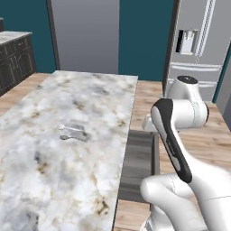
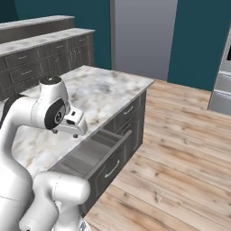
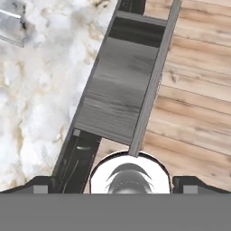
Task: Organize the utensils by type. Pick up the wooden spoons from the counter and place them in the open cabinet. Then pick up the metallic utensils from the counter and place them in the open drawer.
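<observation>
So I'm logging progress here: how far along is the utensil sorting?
No sorting is visibly done: the open drawer looks empty, and two metallic utensils lie on the counter. Nothing is in hand; the gripper is open above the drawer. No wooden spoons visible, so that part can't be judged.

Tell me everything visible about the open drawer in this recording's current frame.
The open drawer is a wide, shallow grey wood-grain tray pulled out from the base unit under the counter, on the side facing the wooden floor. Its front panel carries a slim silver bar handle. In the hand view its flat grey floor looks bare, with nothing lying inside the part that shows. Its inner end stays tucked beneath the marble edge. Nothing touches it; the open gripper hangs above it.
</observation>
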